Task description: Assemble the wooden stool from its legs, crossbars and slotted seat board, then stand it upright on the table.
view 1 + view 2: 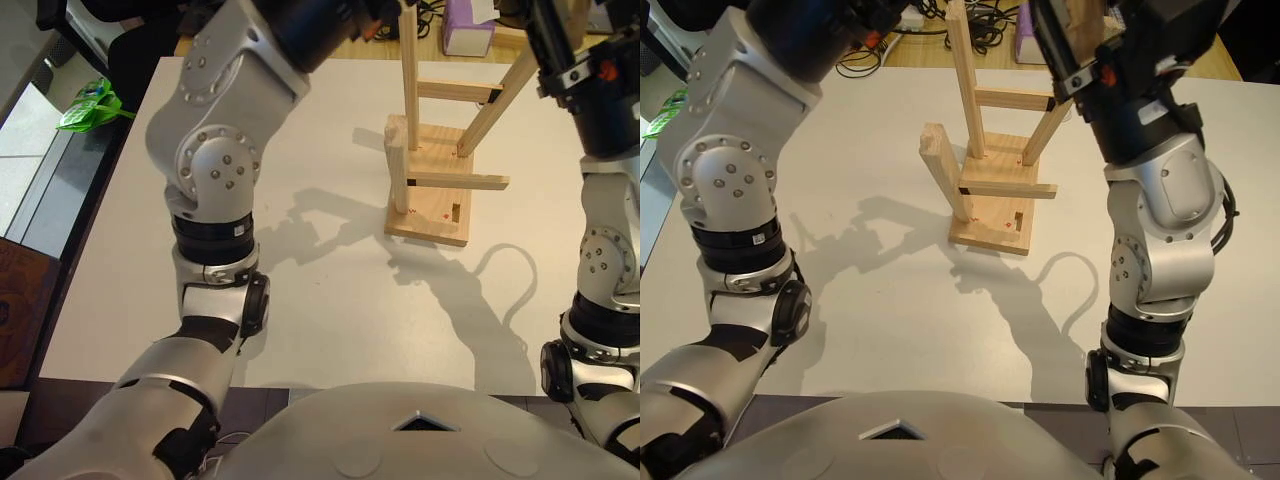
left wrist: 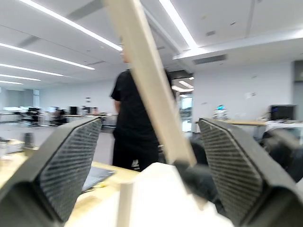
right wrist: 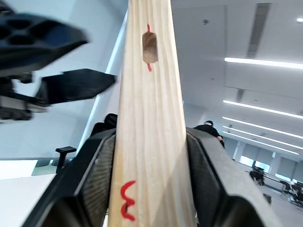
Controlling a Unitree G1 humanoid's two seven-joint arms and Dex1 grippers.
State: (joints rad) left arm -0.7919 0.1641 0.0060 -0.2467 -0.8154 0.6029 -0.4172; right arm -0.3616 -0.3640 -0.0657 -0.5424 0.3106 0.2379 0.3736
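- Wooden stool [image 1: 990, 225] (partly built, legs pointing up): not held; a separate loose leg is grasped by the right gripper [image 3: 152, 175], whose two pads are clenched on opposite faces of that leg.
- Gripped leg [image 3: 150, 109]: the face toward the wrist camera carries a drilled hole and red marks. In the head views it is held up off the seat board by the right arm.
- Left gripper [image 2: 151, 170]: released, with both fingers [image 2: 71, 175] spread wide. The gripped leg passes between them with a gap on each side (no pad contact visible).
- Seat board [image 1: 440, 205]: lies flat on the table [image 1: 350, 300], in the far half and about midway between the left and right edges. Its near right corner shows an open slot [image 1: 455, 212] with a red mark beside it.
- Near left leg [image 1: 397, 165]: stands at the near left corner of the seat board, leaning slightly.
- Upper crossbar [image 1: 455, 92]: joins the far left leg to the far right leg, well above the seat board.
- Lower crossbar [image 1: 460, 181]: runs from the near left leg toward the right edge of the table. Its other end is free and reaches past the board's right side.
- Purple box [image 1: 468, 30]: sits at the far edge of the table, behind the stool.
- Green item [image 1: 90, 105]: lies off the table, beyond its far left corner (type cannot be told).
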